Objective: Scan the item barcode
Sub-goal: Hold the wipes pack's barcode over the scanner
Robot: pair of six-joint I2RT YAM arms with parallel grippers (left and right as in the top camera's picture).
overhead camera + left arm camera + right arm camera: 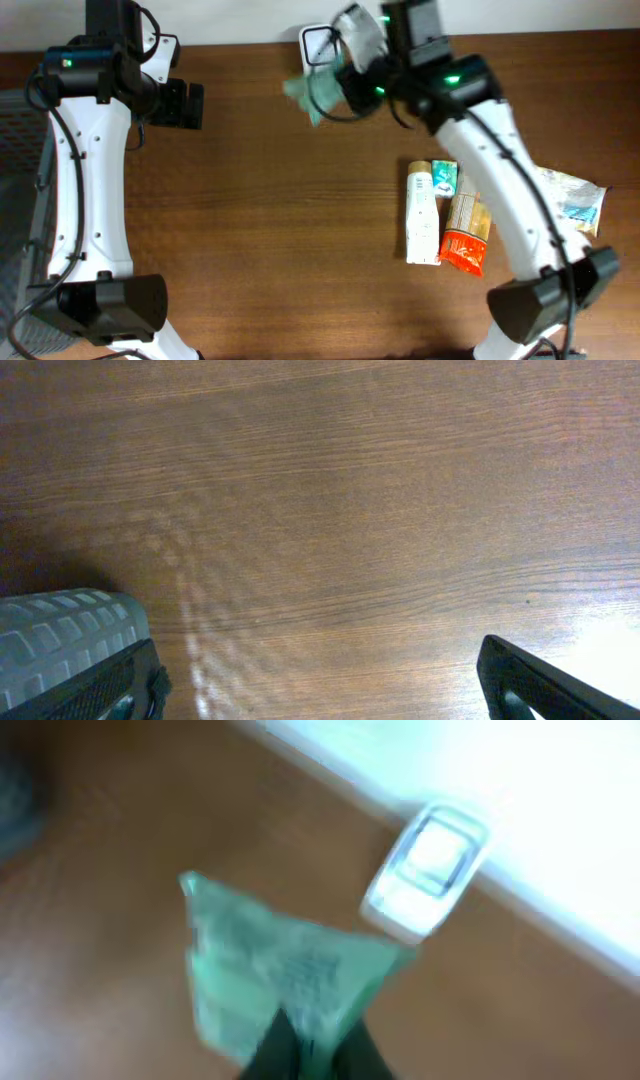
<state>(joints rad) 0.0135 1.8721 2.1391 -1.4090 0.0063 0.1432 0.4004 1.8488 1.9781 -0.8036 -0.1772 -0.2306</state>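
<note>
The right gripper [310,1042] has its fingers pinched tight on the near edge of a green packet [268,972]. The packet sticks out ahead of the fingertips, its long side running away from them and slanting a little left, flat face up toward the wrist camera. It is too blurred to read any print or brand. Just past the packet's far right corner, ahead of the gripper, lies a white scanner [428,870] at the table's [280,200] back edge. The left gripper [320,675] hangs wide apart over bare wood, holding nothing.
</note>
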